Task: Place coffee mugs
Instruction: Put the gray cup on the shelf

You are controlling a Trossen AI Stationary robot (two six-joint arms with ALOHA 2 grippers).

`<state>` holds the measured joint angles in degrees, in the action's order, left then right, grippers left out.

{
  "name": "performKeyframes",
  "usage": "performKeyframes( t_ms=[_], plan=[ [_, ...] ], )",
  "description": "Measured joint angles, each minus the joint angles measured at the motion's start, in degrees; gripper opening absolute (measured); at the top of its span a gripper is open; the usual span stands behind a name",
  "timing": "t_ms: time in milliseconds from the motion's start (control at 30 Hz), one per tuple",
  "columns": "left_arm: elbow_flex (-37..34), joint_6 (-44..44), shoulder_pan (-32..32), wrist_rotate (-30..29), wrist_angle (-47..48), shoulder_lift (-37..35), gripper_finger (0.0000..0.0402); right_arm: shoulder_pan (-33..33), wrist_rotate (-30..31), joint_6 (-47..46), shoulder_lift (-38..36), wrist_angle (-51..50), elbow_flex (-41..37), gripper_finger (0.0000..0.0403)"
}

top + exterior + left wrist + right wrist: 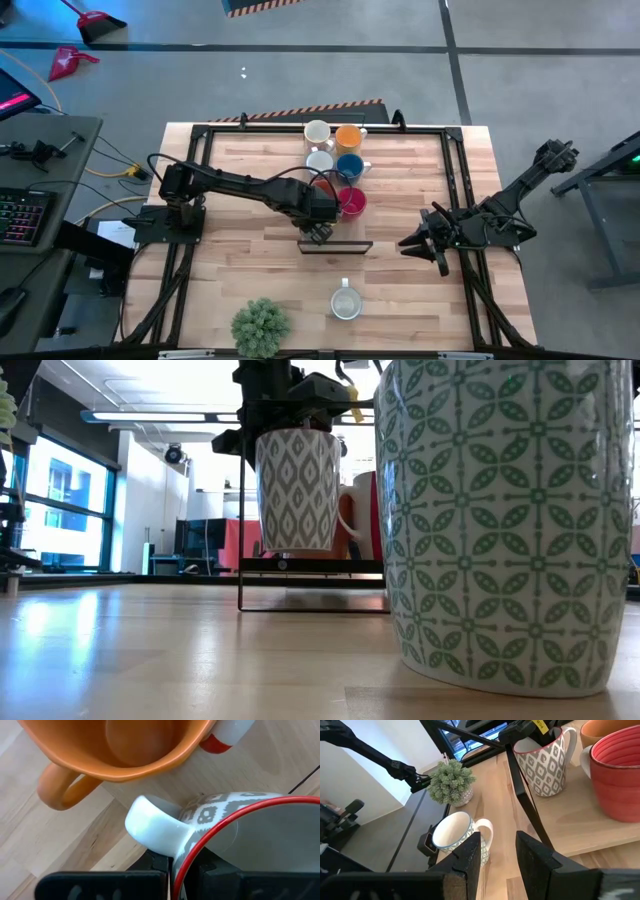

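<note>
Beside the orange mug [120,750] and red mug [620,775], left gripper [318,232] clamped on a grey-patterned mug [298,488]; right gripper [420,245] apart.

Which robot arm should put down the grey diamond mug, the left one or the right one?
The left. Its end effector already grips the grey-patterned mug by the rim, lifted over the black rack. The right end effector is open, holding nothing, waiting off to the side near the table's edge.

light: bright, even overhead | low view: windows [60,510] + ceiling strip blown out, glare sheen on table [150,650] | shadows: soft, short | blur: near green mug [500,520] a bit soft, orange mug [115,750] soft in left wrist view | edges: slight bend in wrist views
</note>
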<state>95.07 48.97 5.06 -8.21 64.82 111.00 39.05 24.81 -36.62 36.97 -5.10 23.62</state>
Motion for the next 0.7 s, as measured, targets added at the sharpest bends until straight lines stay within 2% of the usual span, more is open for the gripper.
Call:
performKeyframes(
  t_ms=[467, 700],
  plan=[
    [0.0, -2.3, 0.0, -1.2, -0.1, 0.0, 0.0012, 0.0, -1.3, 0.0, 0.0, 0.0, 0.0, 0.0106],
    [0.1, -1.6, 0.0, 0.4, -0.2, 0.6, 0.0012, 0.0, -1.3, 0.0, 0.0, 0.0, 0.0, 0.0106]
  ],
)
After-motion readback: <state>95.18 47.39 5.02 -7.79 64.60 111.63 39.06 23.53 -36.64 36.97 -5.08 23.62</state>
